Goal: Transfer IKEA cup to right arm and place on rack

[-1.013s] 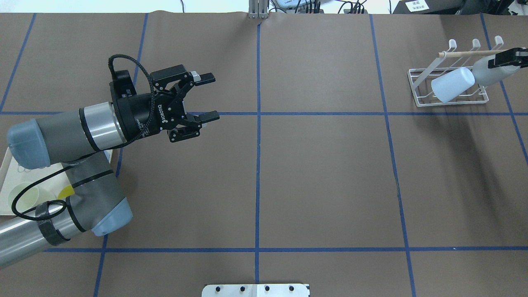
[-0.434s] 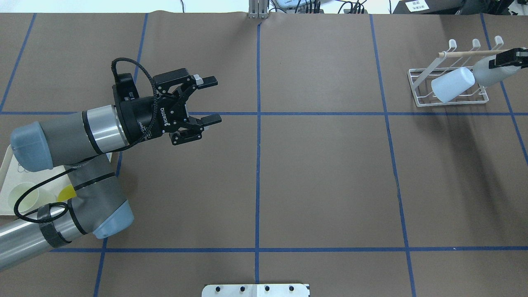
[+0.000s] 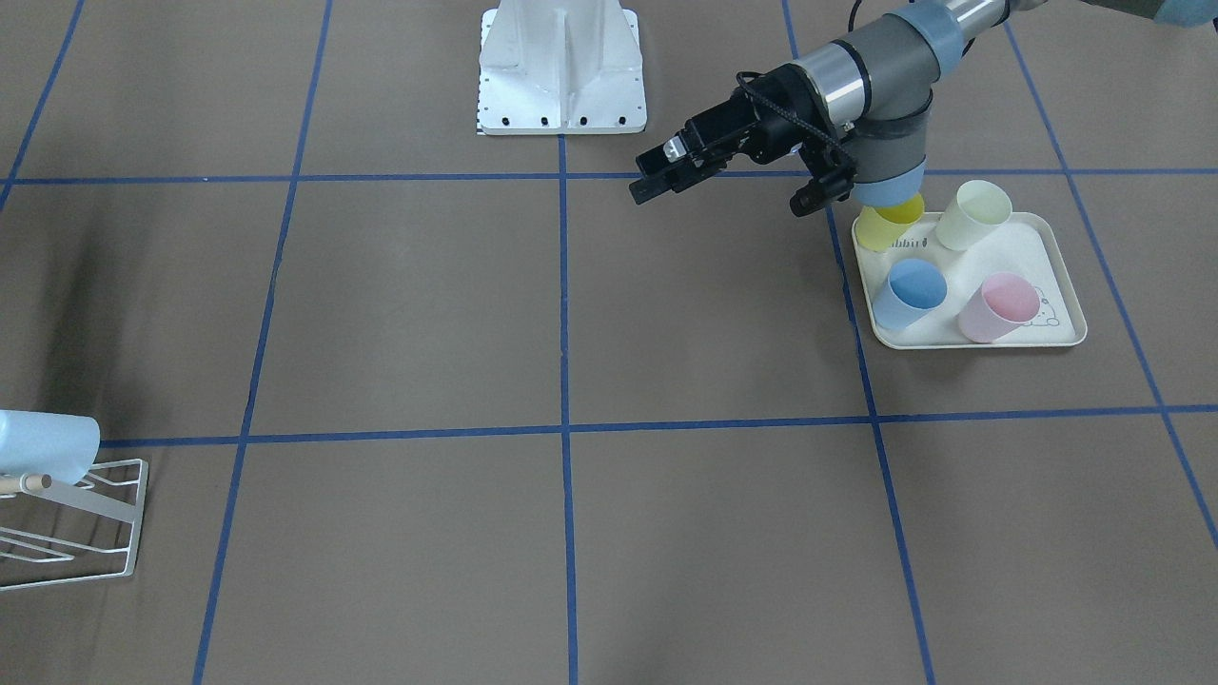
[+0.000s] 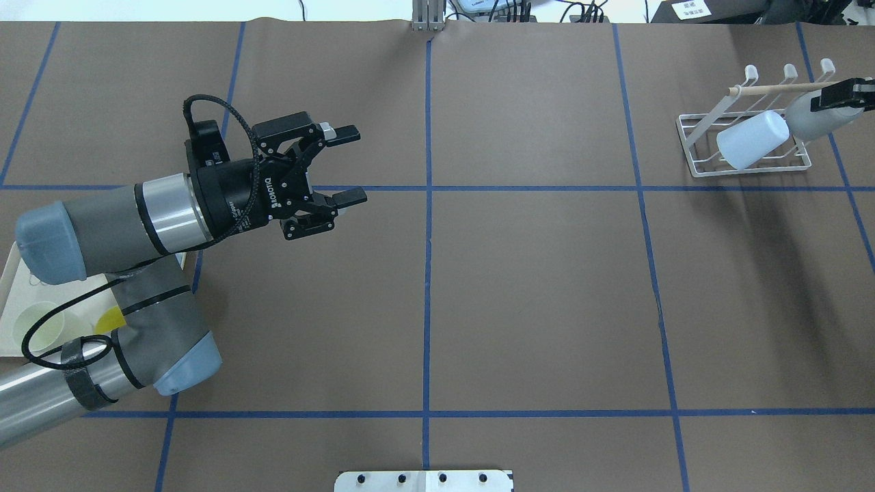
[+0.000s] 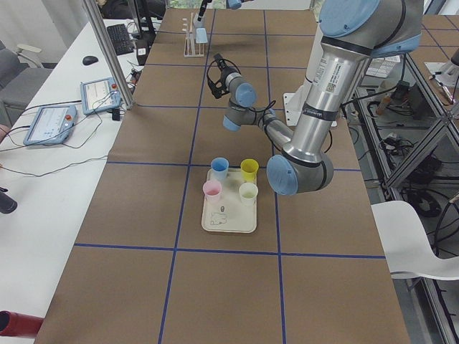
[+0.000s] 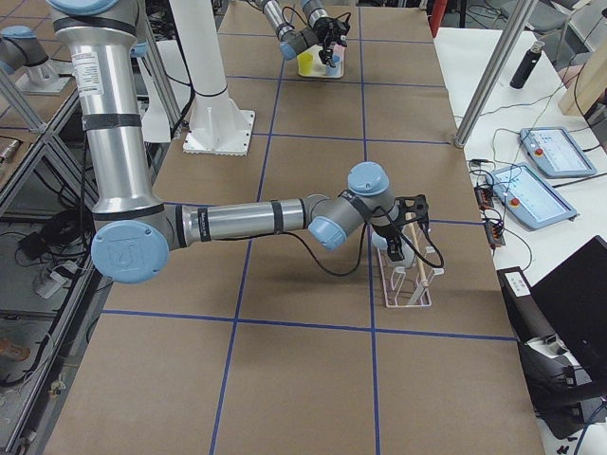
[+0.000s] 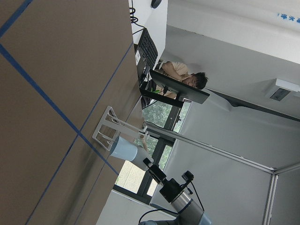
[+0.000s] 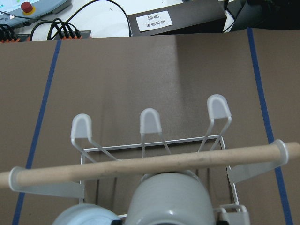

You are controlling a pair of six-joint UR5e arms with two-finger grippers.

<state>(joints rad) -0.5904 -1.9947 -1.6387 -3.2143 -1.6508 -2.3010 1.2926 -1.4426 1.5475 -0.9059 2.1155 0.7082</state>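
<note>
Overhead exterior view puts the grey cup [image 4: 806, 121] in the upper right corner of the frame. It is tilted on the white wire rack [image 4: 711, 117], just under the wooden peg [image 4: 772, 87], and touches a pale blue cup [image 4: 750, 140] that already leans there. The right claw [image 4: 844, 96] appears closed on the grey cup, which fills the bottom centre of the right wrist view [image 8: 168, 199], below the peg and in front of the three wire hoops.

The left claw [image 4: 357, 165] hangs over the counter [image 4: 547, 287] in the left half of the frame. Its jaws are spread wide and hold nothing, and it is well apart from the rack.

At the right of the front-facing view, a cream tray [image 3: 1066, 285] beside the left arm carries yellow, cream, blue and pink cups.

Judging by this, the hand-over is done and the cup has reached the rack. What seems left is to settle it against the wires, let go, and draw the right claw back without catching the peg or nudging the pale blue cup.
</note>
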